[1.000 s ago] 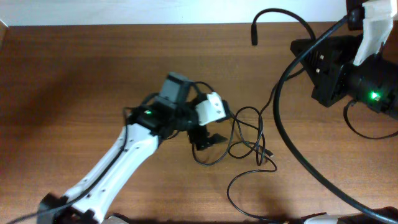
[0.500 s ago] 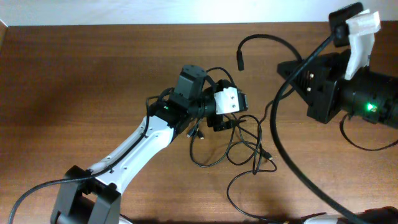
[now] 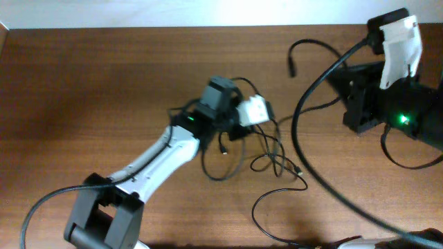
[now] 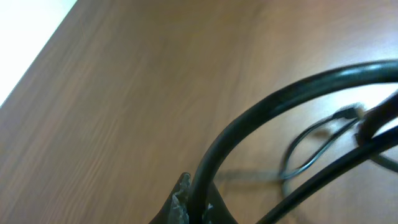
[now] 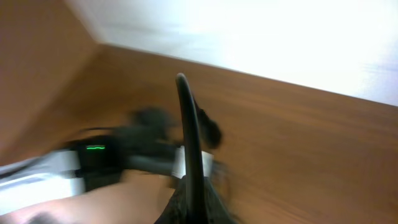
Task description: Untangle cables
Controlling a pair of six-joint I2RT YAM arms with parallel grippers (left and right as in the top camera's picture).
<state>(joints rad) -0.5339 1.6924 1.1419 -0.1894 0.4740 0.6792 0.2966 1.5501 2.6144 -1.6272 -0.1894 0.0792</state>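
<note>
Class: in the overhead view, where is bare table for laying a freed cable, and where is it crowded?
Bare: the left of the table, between its far edge and the left arm. Crowded: the middle, with cables, and the right, by the right arm.

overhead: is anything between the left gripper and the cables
Nothing visible stands between them. The left gripper sits in among the cables, and in its wrist view one cord runs out from between its fingers. Around them there is bare table to the left and on the far side, and the right arm with its thick cable to the right.

Two arms [image 3: 163, 152] [image 3: 387, 104], one table [image 3: 83, 83], one tangle of cables [image 3: 275, 153].
</note>
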